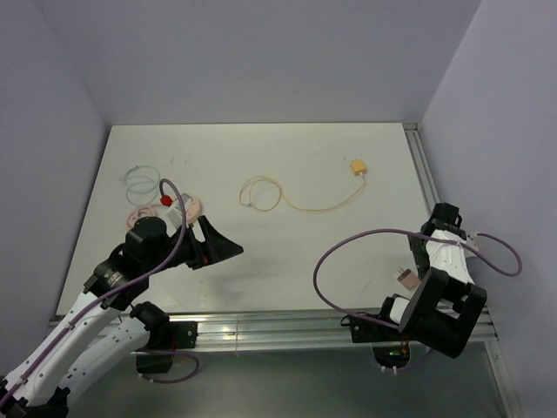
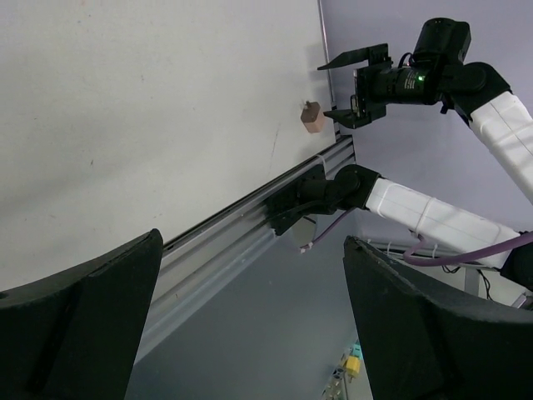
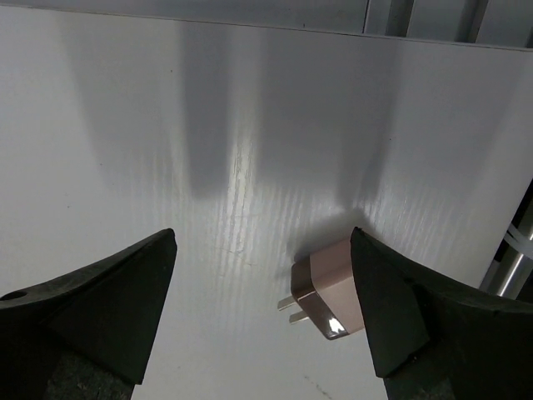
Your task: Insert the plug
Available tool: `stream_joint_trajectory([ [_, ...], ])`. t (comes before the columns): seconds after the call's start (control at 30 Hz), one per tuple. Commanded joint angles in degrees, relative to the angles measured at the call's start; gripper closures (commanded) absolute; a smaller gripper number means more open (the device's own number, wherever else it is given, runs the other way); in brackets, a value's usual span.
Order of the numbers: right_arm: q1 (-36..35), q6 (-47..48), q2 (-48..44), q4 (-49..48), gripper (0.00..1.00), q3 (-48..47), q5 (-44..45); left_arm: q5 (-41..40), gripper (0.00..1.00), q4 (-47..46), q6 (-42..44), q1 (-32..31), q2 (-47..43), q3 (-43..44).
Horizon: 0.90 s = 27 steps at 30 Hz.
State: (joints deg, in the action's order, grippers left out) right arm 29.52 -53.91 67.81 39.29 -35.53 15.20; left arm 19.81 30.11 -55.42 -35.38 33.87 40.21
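Note:
A small brown two-pin plug (image 1: 405,279) lies on the white table near its front right edge. It also shows in the right wrist view (image 3: 326,292) and, far off, in the left wrist view (image 2: 312,117). My right gripper (image 3: 262,317) is open and hovers just above the table, and the plug lies beside its right finger (image 3: 416,308) without touching it. From above the right gripper (image 1: 414,259) is beside the plug. My left gripper (image 1: 222,246) is open and empty at the front left; in its own view (image 2: 250,333) it points across the table edge.
A yellow cable with a yellow connector (image 1: 358,167) and a coiled loop (image 1: 261,193) lies mid-table. Green, white and pink cable rings (image 1: 139,183) and a red-and-white object (image 1: 170,203) sit at the left beside my left arm. An aluminium rail (image 1: 278,329) runs along the front edge.

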Motion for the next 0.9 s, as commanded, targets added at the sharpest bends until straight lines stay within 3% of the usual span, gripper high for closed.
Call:
stream_joint_trajectory([
  [0.0,0.19,2.75,-3.73,-0.62,0.09,1.16,0.9,-1.27,0.06,0.22,-0.83,-0.31,1.02,0.75],
  [0.13,-5.14,-0.74,-12.05,0.35,0.09,4.05,3.5,0.23,0.06,0.56,0.22,-0.92,1.64,1.36],
  [0.33,-8.95,-2.43,-15.6,2.19,0.07,3.36,4.75,-1.97,0.05,1.98,2.15,-1.19,-0.91,1.46],
  [0.67,-10.09,-4.18,-3.14,9.66,0.09,-3.4,6.15,0.49,0.04,-1.11,4.09,-1.1,-0.91,-0.66],
  [0.87,-12.47,-7.87,-2.42,12.56,0.1,-4.81,10.02,1.8,0.04,-2.86,6.55,-1.19,2.34,-0.21],
])
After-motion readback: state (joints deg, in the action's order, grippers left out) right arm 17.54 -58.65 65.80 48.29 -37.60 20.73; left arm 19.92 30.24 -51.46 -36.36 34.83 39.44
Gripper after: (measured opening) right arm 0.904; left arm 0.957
